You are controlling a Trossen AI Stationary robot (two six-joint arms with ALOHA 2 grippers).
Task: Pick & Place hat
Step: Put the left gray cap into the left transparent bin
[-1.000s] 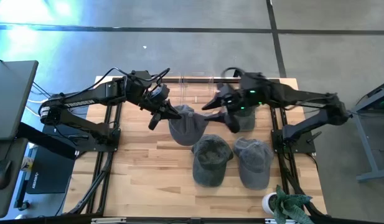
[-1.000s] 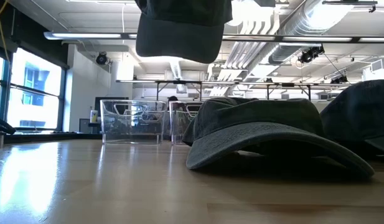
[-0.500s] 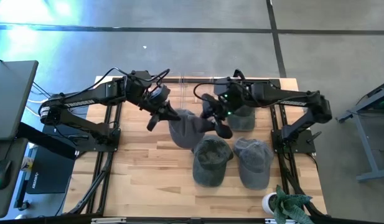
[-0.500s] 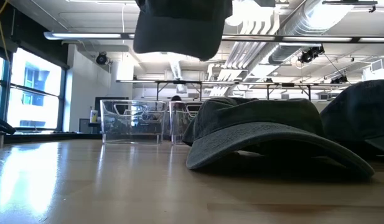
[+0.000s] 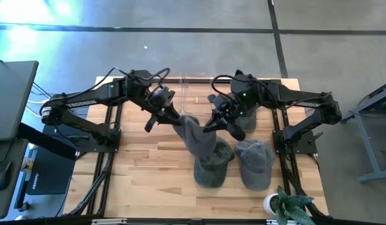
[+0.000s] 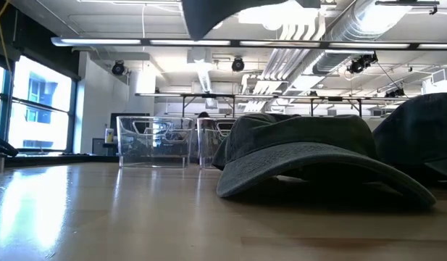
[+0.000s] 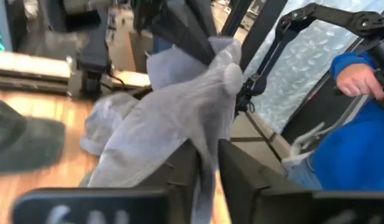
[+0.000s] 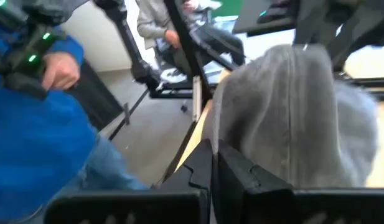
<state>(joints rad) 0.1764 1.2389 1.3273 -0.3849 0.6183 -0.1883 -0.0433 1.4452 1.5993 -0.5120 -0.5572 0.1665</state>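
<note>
A grey hat (image 5: 196, 134) hangs in the air over the middle of the table, drawn out long between my two grippers. Only its lower part (image 6: 209, 14) shows at the top of the low view. My left gripper (image 5: 169, 114) is at its far-left end with cloth between the fingers. My right gripper (image 5: 211, 127) is shut on its right side. Three more grey hats rest on the table: one below the held hat (image 5: 213, 165), one to its right (image 5: 255, 164), one under my right arm (image 5: 246, 119). My left gripper has a bunched fold of the hat's crown (image 7: 207, 146) between its two fingers (image 7: 241, 180). It comes at the hat slanting from the table's left. The hat runs away from the fingers toward my right gripper, clear of the table. My right gripper pinches the hat's edge (image 8: 211, 127) between its two shut fingers (image 8: 232, 168). It reaches in from the table's right. The crown (image 8: 291, 112) bulges beyond the fingertips, lifted clear of the table.
Clear plastic bins (image 5: 196, 90) stand at the table's far edge, also seen in the low view (image 6: 154, 141). A potted plant (image 5: 289, 206) sits at the near right corner. A person in blue (image 8: 42, 124) is beside the table. The wood at the near left (image 5: 149, 181) is bare.
My right gripper has moved toward the table's near side, to the hat held by my left gripper, and has shut on it. The hat, which hung wide below my left gripper, is now drawn narrow and long between both grippers and sits higher in the low view.
</note>
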